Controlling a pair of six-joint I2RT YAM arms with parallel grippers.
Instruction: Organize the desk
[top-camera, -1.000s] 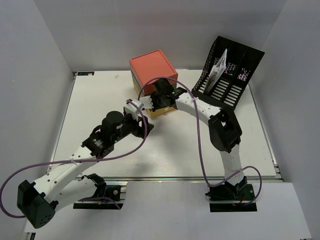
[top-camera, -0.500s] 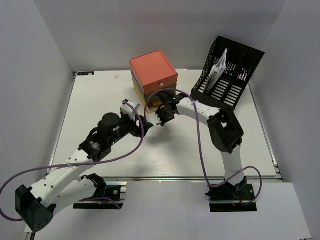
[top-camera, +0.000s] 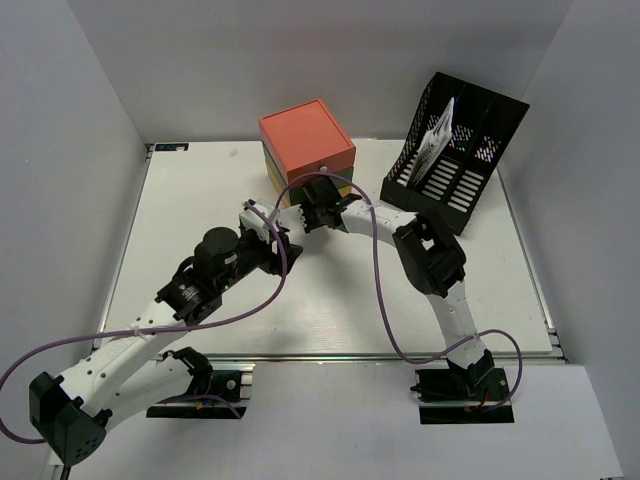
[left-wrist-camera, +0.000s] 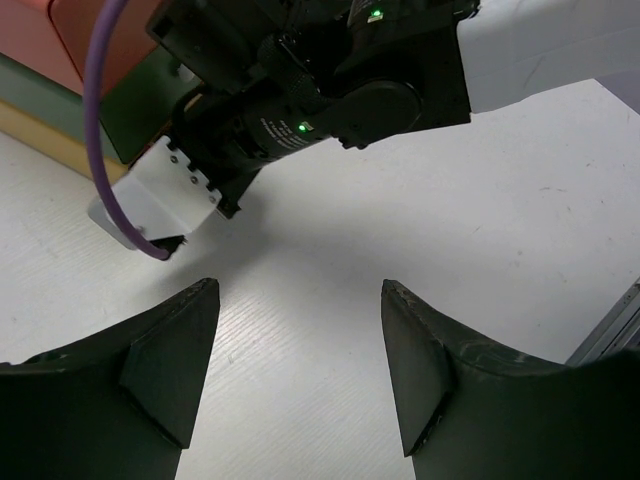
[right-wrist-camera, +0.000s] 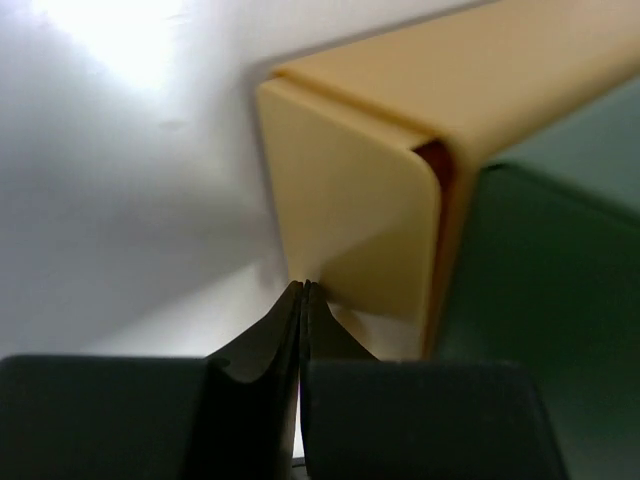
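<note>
The white desk (top-camera: 190, 200) carries a small drawer unit (top-camera: 305, 140) with a red top and green and yellow drawers at the back middle. My right gripper (top-camera: 312, 214) is shut and empty, low at the unit's front. In the right wrist view its tips (right-wrist-camera: 303, 287) rest against the yellow drawer front (right-wrist-camera: 350, 220), beside the green drawer (right-wrist-camera: 550, 290). My left gripper (top-camera: 287, 246) is open and empty just left of it, above bare desk (left-wrist-camera: 500, 230); its fingers (left-wrist-camera: 170, 350) frame the right arm's wrist (left-wrist-camera: 330, 90).
A black mesh file holder (top-camera: 455, 140) with white papers (top-camera: 435, 135) stands at the back right. Grey-white walls enclose the desk on three sides. A metal rail (top-camera: 380, 355) runs along the front edge. Purple cables (top-camera: 385, 300) loop over both arms.
The yellow drawer that stuck out a second ago now sits in line with the unit. My right gripper drew back, then returned to its front. My left gripper stayed near the unit.
</note>
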